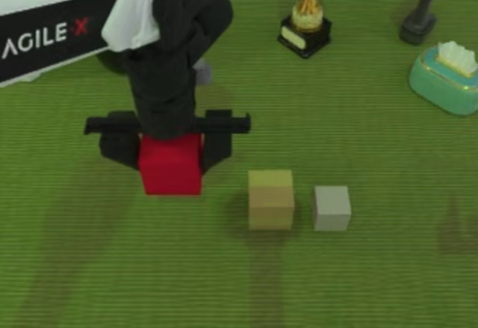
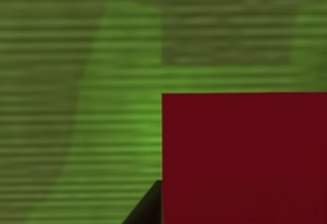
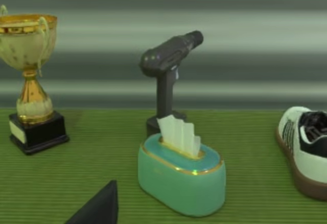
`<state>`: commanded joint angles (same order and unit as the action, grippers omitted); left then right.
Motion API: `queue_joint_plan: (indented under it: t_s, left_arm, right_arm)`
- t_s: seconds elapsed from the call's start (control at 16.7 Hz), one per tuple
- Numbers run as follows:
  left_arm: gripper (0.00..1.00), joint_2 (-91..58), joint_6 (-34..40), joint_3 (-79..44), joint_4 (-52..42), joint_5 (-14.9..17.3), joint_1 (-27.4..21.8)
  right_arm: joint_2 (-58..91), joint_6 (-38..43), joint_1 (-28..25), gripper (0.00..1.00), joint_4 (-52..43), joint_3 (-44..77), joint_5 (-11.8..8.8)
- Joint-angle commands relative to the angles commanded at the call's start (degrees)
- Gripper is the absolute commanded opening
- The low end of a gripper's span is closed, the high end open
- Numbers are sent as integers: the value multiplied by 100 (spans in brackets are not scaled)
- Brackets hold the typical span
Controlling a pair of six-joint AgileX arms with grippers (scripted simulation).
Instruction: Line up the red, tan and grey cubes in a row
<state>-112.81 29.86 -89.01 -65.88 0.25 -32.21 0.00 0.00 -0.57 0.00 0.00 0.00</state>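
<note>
The red cube (image 1: 170,165) sits between the black fingers of my left gripper (image 1: 170,155), which is shut on it. Its shadow lies apart from it on the mat, so it hangs slightly above the surface, left of and a little behind the other two. In the left wrist view the red cube (image 2: 244,157) fills the lower right of the frame, with one fingertip (image 2: 148,208) against its side. The tan cube (image 1: 270,199) and the smaller grey cube (image 1: 331,208) rest side by side on the green mat, a small gap between them. My right gripper (image 3: 163,221) is parked off the top view, one dark fingertip (image 3: 104,203) showing in the right wrist view.
At the back stand a gold trophy (image 1: 306,14), a dark drill (image 1: 420,10) and a mint tissue box (image 1: 444,78). My white and black AgileX left arm reaches in at the back left. A sneaker (image 3: 306,150) lies beside the tissue box (image 3: 181,178).
</note>
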Motion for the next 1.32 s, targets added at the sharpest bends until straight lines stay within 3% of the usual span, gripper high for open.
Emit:
queue_joint_plan:
  t_s: [0.42, 0.9, 1.2, 1.32]
  left_arm:
    - [0, 58, 185, 65, 34, -2, -8]
    - [0, -337, 184, 975, 1369, 2, -24]
    - [0, -378, 186, 1058, 1471, 1, -26]
    - [15, -378, 186, 1058, 1471, 1, -26]
  right_arm:
    - [0, 0, 0, 100, 0, 0, 0]
    - [0, 0, 0, 100, 0, 0, 0]
    - [0, 0, 0, 100, 0, 0, 0]
    - [0, 0, 0, 100, 0, 0, 0]
